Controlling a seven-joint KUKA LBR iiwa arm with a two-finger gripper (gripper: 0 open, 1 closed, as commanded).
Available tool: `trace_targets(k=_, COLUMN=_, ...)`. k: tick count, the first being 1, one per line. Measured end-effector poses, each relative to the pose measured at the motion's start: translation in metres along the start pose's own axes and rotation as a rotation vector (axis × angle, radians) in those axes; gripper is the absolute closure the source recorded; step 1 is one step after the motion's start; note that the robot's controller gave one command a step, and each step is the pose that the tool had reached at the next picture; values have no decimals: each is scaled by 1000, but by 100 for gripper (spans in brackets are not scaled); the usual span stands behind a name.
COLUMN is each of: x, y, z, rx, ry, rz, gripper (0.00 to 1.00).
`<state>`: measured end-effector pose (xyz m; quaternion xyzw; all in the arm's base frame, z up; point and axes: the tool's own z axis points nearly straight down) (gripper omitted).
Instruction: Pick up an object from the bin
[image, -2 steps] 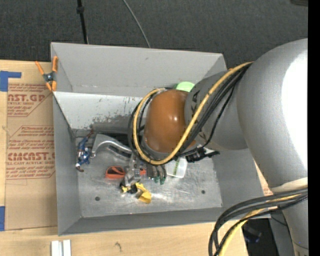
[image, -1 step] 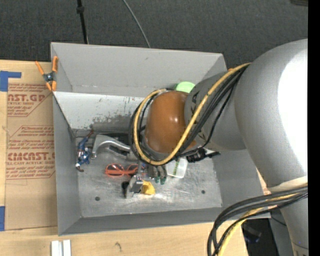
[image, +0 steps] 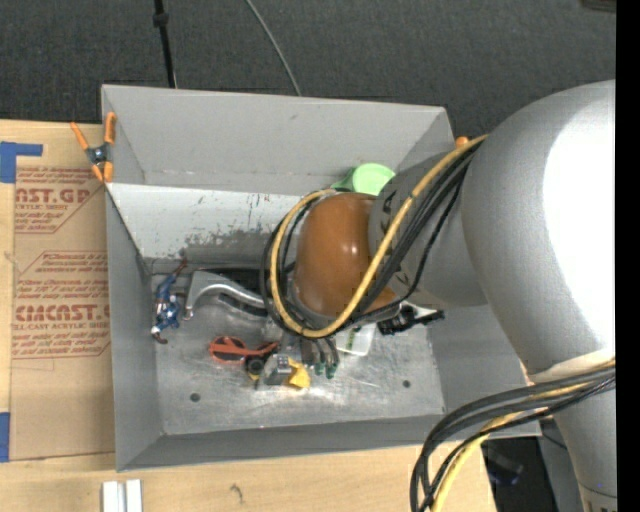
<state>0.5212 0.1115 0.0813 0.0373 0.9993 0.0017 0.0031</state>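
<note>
My gripper (image: 300, 356) pokes out below the arm's orange cover, low over the middle of the bin floor. Right under it lie a small yellow and black piece (image: 293, 377) and a small green piece (image: 326, 369), too close together to tell whether it touches either. Just to its left lies a pair of red-handled pliers (image: 235, 348). A white item (image: 356, 340) sits at its right, partly hidden by the arm.
A curved silver metal part (image: 216, 293) and a blue and silver item (image: 165, 311) lie by the left wall. A light green round thing (image: 372, 178) sits at the back behind the arm. The arm and its cables cover the bin's right half.
</note>
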Motion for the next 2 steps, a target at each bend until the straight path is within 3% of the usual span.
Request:
trace_targets(k=1, x=-1, y=0, z=0, rx=0, ry=-2, rz=0, gripper=100)
trace_targets(k=2, x=-4, y=2, z=-196, rx=2, ry=5, rz=-44, gripper=100)
